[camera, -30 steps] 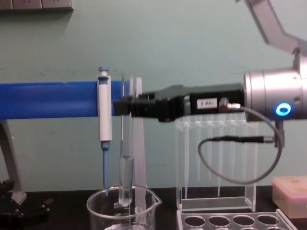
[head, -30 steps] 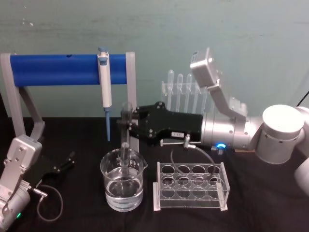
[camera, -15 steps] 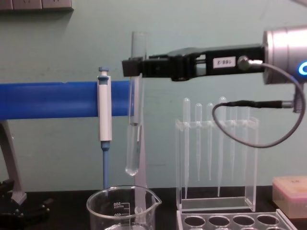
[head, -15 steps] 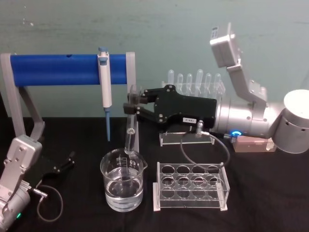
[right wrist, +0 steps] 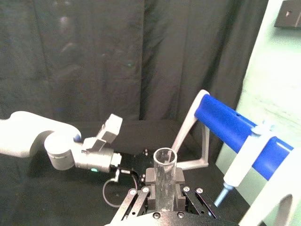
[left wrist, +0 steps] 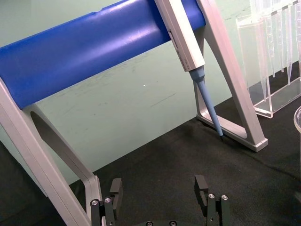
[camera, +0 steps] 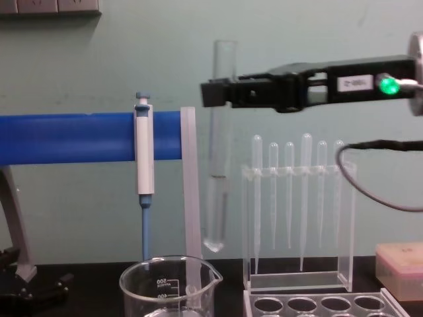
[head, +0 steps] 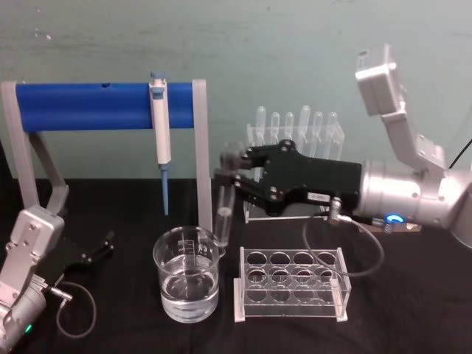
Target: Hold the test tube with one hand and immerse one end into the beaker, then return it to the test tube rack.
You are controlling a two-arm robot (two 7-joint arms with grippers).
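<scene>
My right gripper (head: 230,174) is shut on the upper part of the test tube (head: 224,206), a clear glass tube hanging almost upright with its open rim on top. In the chest view the test tube (camera: 218,165) hangs from the right gripper (camera: 215,94), its round end just above and to the right of the beaker (camera: 140,288). The beaker (head: 164,259) holds clear water and stands at the table's middle. The right wrist view looks down on the tube's rim (right wrist: 165,155). My left gripper (left wrist: 159,184) is open, parked low at the left (head: 99,248).
A blue bar stand (head: 88,105) holds a blue-and-white pipettor (head: 159,122) behind the beaker. A clear multi-hole rack (head: 291,284) stands right of the beaker. Behind it is a pipette holder (camera: 297,198). A pink box (camera: 400,261) sits at the far right.
The right gripper lifted the test tube out of the beaker's water, then carried it to the right. The left arm stayed still.
</scene>
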